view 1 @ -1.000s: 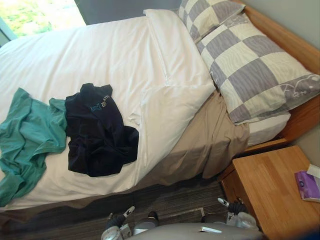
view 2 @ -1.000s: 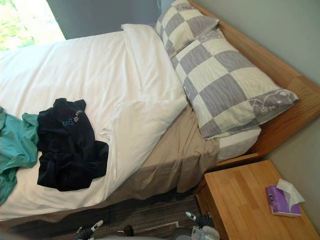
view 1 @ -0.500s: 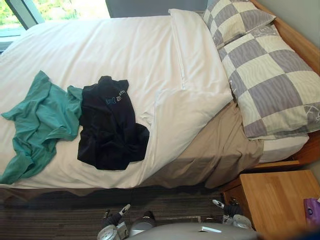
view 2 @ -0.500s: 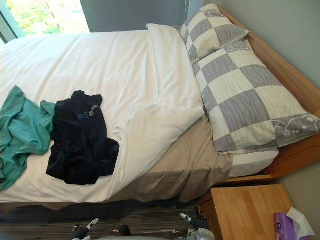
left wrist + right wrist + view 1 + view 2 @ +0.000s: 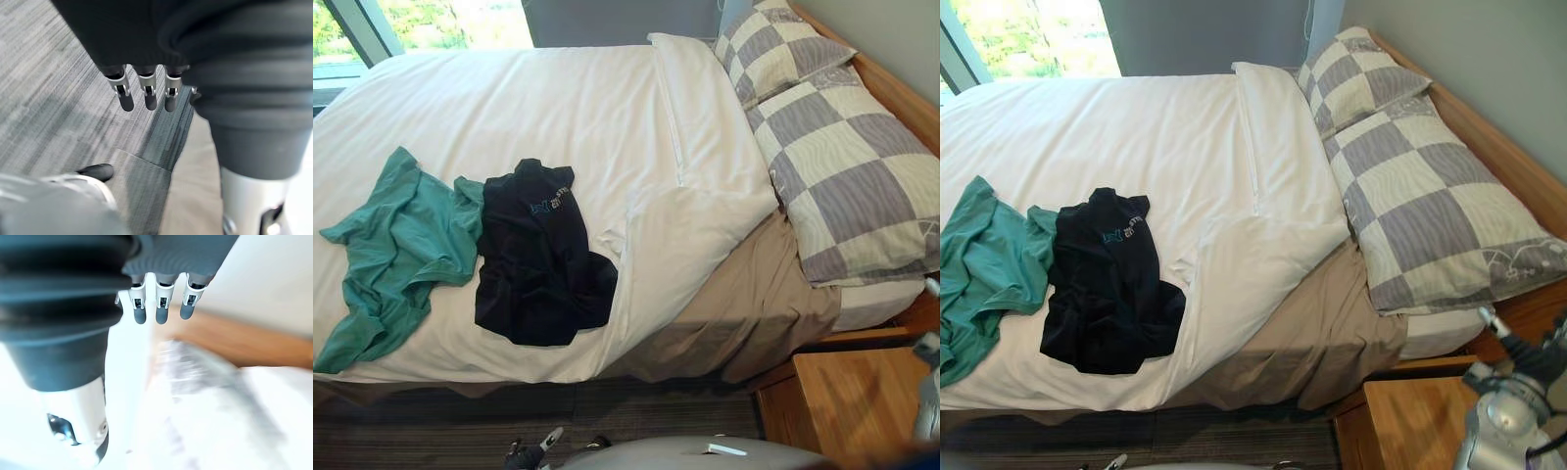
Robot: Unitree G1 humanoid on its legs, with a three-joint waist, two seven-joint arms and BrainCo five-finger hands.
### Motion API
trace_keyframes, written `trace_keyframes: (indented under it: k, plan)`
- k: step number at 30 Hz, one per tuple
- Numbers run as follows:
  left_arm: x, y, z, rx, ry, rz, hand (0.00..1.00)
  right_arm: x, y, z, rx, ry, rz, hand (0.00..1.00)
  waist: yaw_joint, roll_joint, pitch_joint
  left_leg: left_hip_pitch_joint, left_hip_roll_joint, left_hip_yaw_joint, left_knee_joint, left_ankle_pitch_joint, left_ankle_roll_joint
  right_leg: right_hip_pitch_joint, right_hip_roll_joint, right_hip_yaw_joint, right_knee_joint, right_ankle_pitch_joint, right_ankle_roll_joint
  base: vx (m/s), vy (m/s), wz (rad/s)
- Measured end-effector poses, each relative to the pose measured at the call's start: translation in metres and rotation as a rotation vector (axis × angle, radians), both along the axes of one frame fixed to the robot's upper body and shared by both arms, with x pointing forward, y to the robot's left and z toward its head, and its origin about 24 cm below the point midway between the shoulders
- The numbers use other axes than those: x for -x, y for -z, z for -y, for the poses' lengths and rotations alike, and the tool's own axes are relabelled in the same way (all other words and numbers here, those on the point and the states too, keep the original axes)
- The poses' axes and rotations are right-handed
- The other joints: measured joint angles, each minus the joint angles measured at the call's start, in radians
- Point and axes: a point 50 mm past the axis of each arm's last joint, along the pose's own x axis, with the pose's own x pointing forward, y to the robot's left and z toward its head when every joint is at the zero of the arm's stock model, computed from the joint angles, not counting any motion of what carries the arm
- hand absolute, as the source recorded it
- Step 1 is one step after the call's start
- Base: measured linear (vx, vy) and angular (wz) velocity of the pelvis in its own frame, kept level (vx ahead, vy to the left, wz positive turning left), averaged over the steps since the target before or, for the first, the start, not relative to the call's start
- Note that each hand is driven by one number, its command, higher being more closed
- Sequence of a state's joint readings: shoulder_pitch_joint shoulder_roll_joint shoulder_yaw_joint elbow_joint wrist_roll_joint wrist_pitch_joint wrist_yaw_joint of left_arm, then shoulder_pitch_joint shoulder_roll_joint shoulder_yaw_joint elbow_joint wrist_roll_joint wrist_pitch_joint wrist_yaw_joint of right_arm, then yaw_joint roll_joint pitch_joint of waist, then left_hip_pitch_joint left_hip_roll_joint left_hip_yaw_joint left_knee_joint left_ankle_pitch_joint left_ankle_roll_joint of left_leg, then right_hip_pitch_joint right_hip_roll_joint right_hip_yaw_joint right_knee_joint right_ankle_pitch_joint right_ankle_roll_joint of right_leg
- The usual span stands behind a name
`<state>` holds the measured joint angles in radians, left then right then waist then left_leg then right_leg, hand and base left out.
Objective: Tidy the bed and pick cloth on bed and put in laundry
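A dark navy shirt (image 5: 540, 257) lies crumpled on the white duvet (image 5: 509, 117), near the bed's front edge. To its left a teal shirt (image 5: 401, 250) is spread out, its edge touching the navy one. One duvet corner (image 5: 690, 230) is folded back, baring the tan sheet (image 5: 734, 313). My left hand (image 5: 149, 95) hangs low over the carpet with straight fingers and holds nothing. My right hand (image 5: 162, 308) is raised at the right by the nightstand (image 5: 1410, 431), fingers straight and empty.
Two grey-and-cream checked pillows (image 5: 847, 176) lie along the wooden headboard (image 5: 1489, 147) on the right. A wooden nightstand stands at the bed's near right corner. Grey carpet (image 5: 460, 421) runs along the bed's front edge. A window (image 5: 1038, 39) is at the far left.
The camera has turned, so the bed sits more squarely in view. My right arm has risen into view at the right edge. The clothes have not moved.
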<state>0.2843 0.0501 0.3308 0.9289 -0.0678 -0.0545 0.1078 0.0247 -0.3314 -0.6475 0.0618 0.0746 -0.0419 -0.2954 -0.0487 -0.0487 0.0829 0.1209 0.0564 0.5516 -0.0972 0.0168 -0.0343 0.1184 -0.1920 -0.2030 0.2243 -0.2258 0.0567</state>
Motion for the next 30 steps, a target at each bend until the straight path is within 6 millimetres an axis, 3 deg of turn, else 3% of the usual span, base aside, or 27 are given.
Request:
trace_keyframes:
  k: [3,5,9,12,18,23,30]
  plan:
    - [-0.003,0.000,0.002,0.002,0.059,-0.005,0.00,-0.031,-0.019,-0.007,0.085,-0.091,-0.003,0.00,0.000,0.011,0.007,-0.003,-0.004,-0.036,0.000,0.000,0.000,0.011,0.001,-0.001,-0.004,0.002,-0.002,0.06,-0.044,0.37]
    - [-0.005,0.001,0.005,0.006,0.099,-0.007,0.00,-0.061,-0.034,-0.024,0.160,-0.201,-0.004,0.00,0.005,0.024,0.012,-0.024,-0.005,-0.063,0.000,0.007,0.003,0.008,0.004,-0.007,-0.011,0.003,-0.003,0.02,-0.071,0.32]
    - [-0.008,0.001,0.009,0.011,0.144,-0.008,0.00,-0.094,-0.054,-0.043,0.238,-0.315,-0.002,0.00,0.010,0.042,0.035,-0.064,0.001,-0.104,0.001,0.028,0.005,-0.010,0.014,-0.009,-0.012,0.009,-0.006,0.01,-0.070,0.33]
    - [-0.019,0.000,0.011,0.010,0.173,0.016,0.00,-0.126,-0.090,-0.066,0.365,-0.422,0.022,0.00,0.024,0.052,0.097,-0.107,0.010,-0.145,0.029,0.035,0.011,-0.041,0.019,-0.009,0.035,0.010,-0.006,-0.01,-0.071,0.34]
    - [-0.057,-0.009,0.004,-0.008,0.156,0.141,0.00,-0.154,-0.164,-0.107,0.649,-0.510,0.112,0.00,0.039,0.070,0.214,-0.262,0.044,-0.182,0.198,-0.017,0.044,-0.178,0.009,0.027,0.193,0.010,-0.006,-0.02,-0.021,0.23]
    - [-0.080,-0.019,-0.003,-0.033,0.163,0.227,0.00,-0.164,-0.178,-0.137,0.732,-0.603,0.125,0.00,0.055,0.104,0.281,-0.361,0.056,-0.200,0.312,-0.062,0.060,-0.236,0.004,0.052,0.238,0.009,-0.005,0.02,0.020,0.06]
    - [-0.100,-0.026,0.000,-0.035,0.189,0.290,0.00,-0.175,-0.157,-0.156,0.704,-0.682,0.066,0.00,0.067,0.115,0.329,-0.409,0.056,-0.204,0.366,-0.082,0.077,-0.289,-0.013,0.054,0.306,0.006,-0.006,0.02,0.012,0.05]
